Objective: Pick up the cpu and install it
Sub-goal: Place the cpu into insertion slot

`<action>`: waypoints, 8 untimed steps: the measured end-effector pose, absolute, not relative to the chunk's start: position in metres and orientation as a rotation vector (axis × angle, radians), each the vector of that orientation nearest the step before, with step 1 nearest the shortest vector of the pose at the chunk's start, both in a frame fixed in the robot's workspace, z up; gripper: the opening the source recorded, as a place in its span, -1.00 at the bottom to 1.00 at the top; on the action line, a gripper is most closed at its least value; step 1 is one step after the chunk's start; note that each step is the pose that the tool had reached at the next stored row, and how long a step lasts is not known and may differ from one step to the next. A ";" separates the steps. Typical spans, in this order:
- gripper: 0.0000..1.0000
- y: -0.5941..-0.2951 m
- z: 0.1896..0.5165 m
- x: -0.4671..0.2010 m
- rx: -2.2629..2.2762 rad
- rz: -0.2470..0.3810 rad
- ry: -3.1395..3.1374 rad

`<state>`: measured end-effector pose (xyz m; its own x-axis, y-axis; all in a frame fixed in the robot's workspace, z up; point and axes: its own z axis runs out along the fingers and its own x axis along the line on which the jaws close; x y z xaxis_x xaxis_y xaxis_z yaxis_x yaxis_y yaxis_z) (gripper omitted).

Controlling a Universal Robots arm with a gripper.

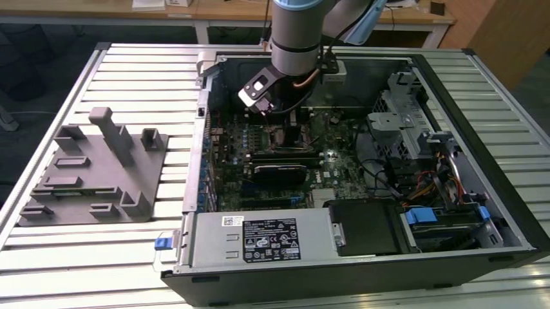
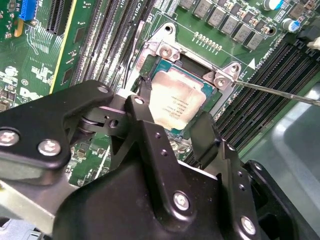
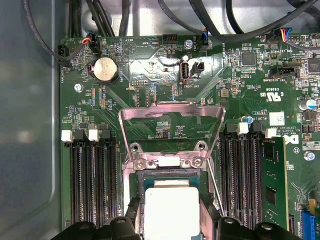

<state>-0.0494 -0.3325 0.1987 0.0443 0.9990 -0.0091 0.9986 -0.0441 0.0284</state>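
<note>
The cpu (image 2: 176, 97), a small square chip with a pale silvery top, lies level in the open socket of the green motherboard (image 3: 150, 70); it also shows in the first wrist view (image 3: 171, 210). My gripper (image 2: 175, 104) reaches down into the computer case (image 1: 481, 96), with one black finger (image 2: 146, 92) by one edge of the chip and the other finger (image 2: 204, 131) by the opposite edge. The jaws are part open around the cpu. In the exterior view the gripper (image 1: 279, 114) hangs over the socket area and the arm covers the chip.
The socket's metal load plate (image 3: 170, 112) stands flipped open beyond the chip, and its thin lever rod (image 2: 280, 93) sticks out sideways. Memory slots (image 3: 90, 185) flank the socket. A black module (image 1: 279, 172) sits nearby. A grey tray with posts (image 1: 94, 170) lies at the exterior view's left.
</note>
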 end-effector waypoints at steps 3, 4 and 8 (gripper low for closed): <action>0.17 -0.333 0.197 -0.049 2.251 0.020 2.153; 0.17 -0.333 0.197 -0.049 2.252 0.020 2.152; 0.17 -0.333 0.196 -0.049 2.256 0.019 2.148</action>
<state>-0.0494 -0.3325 0.1959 0.0493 0.9987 -0.0094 0.9984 -0.0490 0.0279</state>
